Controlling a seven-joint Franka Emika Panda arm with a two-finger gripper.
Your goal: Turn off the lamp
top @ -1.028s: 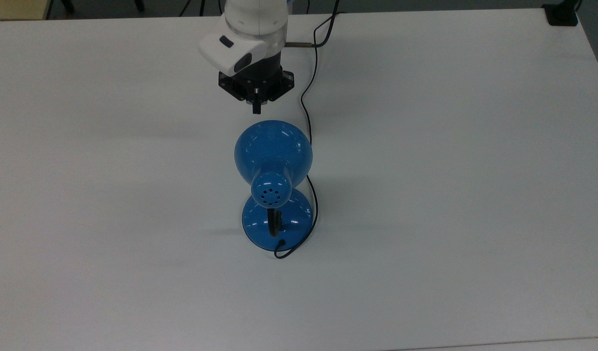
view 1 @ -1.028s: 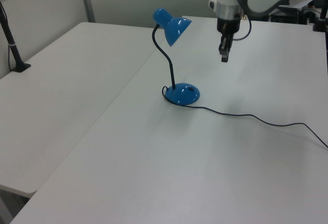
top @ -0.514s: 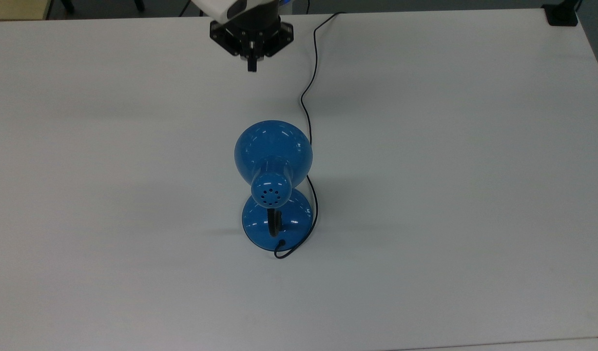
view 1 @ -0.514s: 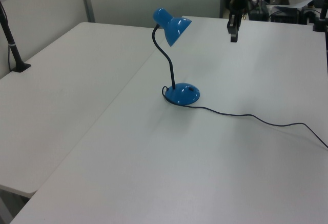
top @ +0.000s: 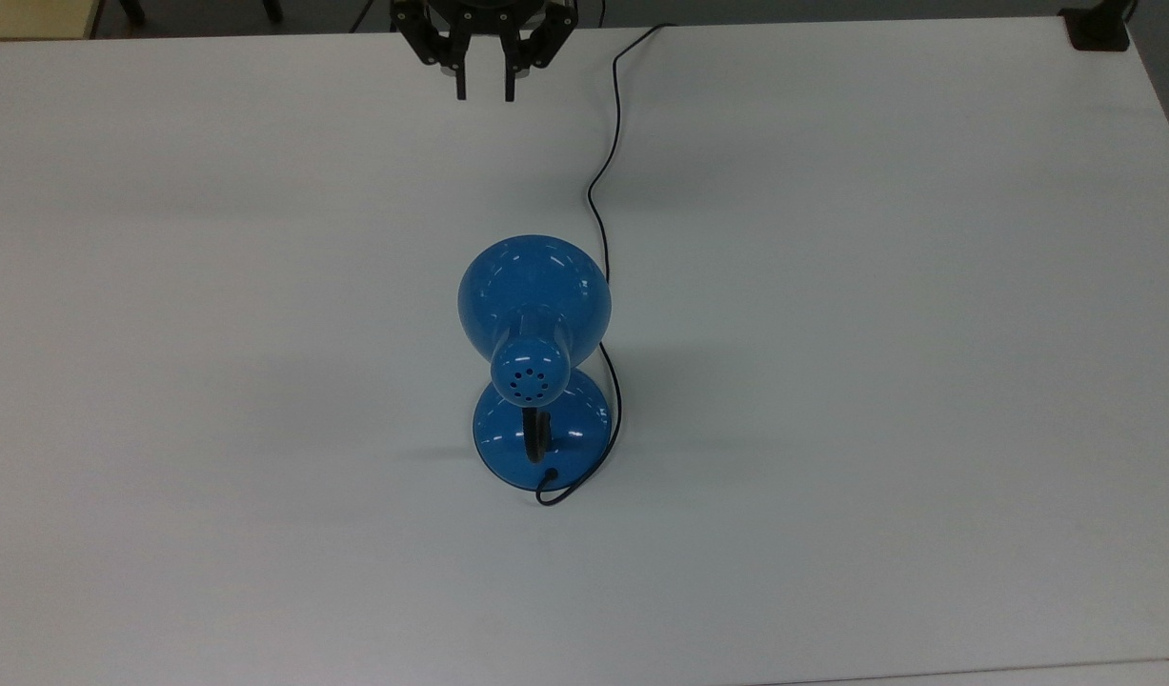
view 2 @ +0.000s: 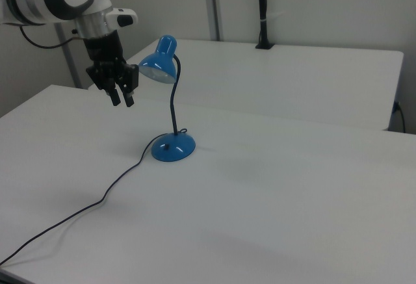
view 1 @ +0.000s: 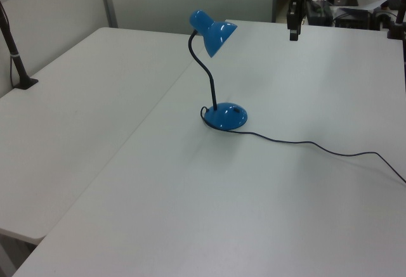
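The lamp point(top: 534, 357) stands upright on the white desk point(top: 879, 381), near its middle in the top view, its dome shade tipped toward the arm. Its black cord point(top: 603, 181) runs from the round base to the desk's far edge. The gripper point(top: 484, 95) hangs in the air at the top view's upper edge, well apart from the shade, jaws parted with nothing between them.

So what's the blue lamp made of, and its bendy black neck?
The lamp shade and base look like painted metal or hard plastic: glossy blue with bright glints; I can't tell which. The neck looks like matte black flexible tubing, curving smoothly without shine.
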